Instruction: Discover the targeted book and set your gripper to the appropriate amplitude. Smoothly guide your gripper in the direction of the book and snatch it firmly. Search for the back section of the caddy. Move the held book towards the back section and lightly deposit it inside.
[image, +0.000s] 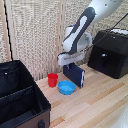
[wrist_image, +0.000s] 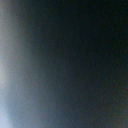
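Navy-blue and thin, the hardcover book stood tilted under the pale hand, which apparently pinched its top edge. Lifting straight up seemed wise, clearing the red cup and blue bowl before swinging left to the black fabric caddy.

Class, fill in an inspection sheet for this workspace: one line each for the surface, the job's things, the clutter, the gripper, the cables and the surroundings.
Surface: light wooden table.
Job's things: dark blue book upright at the gripper; black caddy at the exterior view's left, its back section holding no book.
Clutter: red cup, blue bowl, black machine at the exterior view's right.
Gripper: gripper at the book's top edge; jaw state unclear. Wrist view is a dark blur.
Cables: a thin dark line above the machine, possibly a cable.
Surroundings: pale slatted wall behind.
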